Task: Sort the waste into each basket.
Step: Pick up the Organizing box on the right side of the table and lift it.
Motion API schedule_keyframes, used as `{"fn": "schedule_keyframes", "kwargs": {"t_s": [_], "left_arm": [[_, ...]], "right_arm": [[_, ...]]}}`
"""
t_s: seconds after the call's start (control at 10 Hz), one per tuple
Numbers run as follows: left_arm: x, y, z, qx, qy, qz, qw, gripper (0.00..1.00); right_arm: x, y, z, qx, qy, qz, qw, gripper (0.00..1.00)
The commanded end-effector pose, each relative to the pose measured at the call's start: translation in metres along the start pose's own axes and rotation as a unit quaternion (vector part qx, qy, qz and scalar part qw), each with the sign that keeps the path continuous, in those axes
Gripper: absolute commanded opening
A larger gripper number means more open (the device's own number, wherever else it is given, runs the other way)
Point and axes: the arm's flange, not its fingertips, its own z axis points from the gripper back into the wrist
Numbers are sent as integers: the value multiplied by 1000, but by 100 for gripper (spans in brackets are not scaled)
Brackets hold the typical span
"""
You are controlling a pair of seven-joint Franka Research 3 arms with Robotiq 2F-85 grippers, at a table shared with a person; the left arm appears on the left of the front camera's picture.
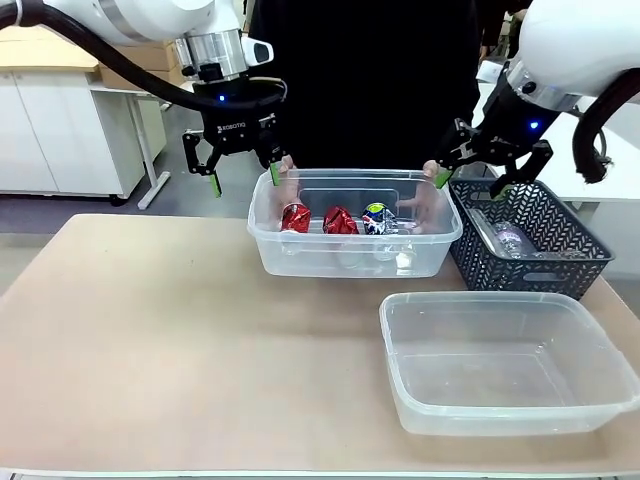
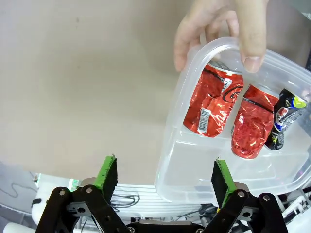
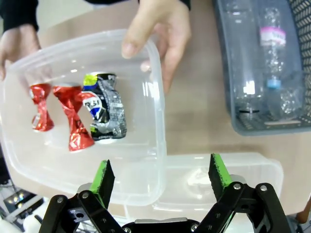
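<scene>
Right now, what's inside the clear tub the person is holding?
Crushed cans: red can, second red can, blue-and-silver can. Fingers cover part of the tub rim; the cans' undersides are hidden.

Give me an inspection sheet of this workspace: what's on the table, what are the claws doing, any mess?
Surface: light brown table, carrying two containers.
Job's things: red cans and a blue can lie in the far clear tub, held at both ends by a person's hands; bottles lie in the grey basket; the near clear tub is empty.
Clutter: nothing seen.
Grippers: left gripper and right gripper open, above the far tub's ends, holding nothing.
Cables: black cable along the left arm, black hose by the right arm.
Surroundings: white cabinet behind the table.
</scene>
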Motion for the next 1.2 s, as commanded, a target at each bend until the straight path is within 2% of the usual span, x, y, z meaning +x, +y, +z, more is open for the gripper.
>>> {"fn": "schedule_keyframes", "kwargs": {"t_s": [0.0, 0.1, 0.2, 0.3, 0.4, 0.5, 0.6, 0.7, 0.8, 0.9, 1.0, 1.1], "left_arm": [[1, 1, 1, 3, -1, 1, 1000, 100], [0, 0, 0, 0, 0, 0, 1000, 100], [-9, 1, 17, -23, -4, -36, 999, 100], [-28, 14, 33, -46, 19, -74, 996, 100], [-56, 34, 43, -35, 21, -89, 995, 100], [-85, 49, 48, -55, 22, -120, 991, 100], [-112, 63, 53, -104, 20, -151, 983, 100], [-134, 76, 57, -133, -8, -134, 982, 100], [-155, 84, 60, -152, -29, -142, 978, 100], [-162, 84, 64, -135, -47, -146, 979, 100], [-138, 64, 74, -118, -7, -137, 984, 100], [-138, 64, 74, -118, -7, -137, 984, 100]], "right_arm": [[0, 0, 1, 1, -1, -2, 1000, 100], [0, 0, 0, 0, 0, 0, 1000, 100], [-26, -31, 43, 40, 2, -1, 999, 100], [-57, -62, 81, 80, 13, -7, 997, 100], [-89, -92, 119, 141, 24, -8, 990, 100], [-115, -111, 142, 173, 36, -15, 984, 100], [-133, -126, 157, 223, 50, -32, 973, 100], [-149, -140, 163, 210, 16, -42, 977, 100], [-160, -157, 164, 184, -13, -67, 980, 100], [-165, -165, 160, 159, -43, -81, 983, 100], [-164, -147, 184, 205, 15, -41, 978, 100], [-164, -147, 184, 205, 15, -41, 978, 100]]}}
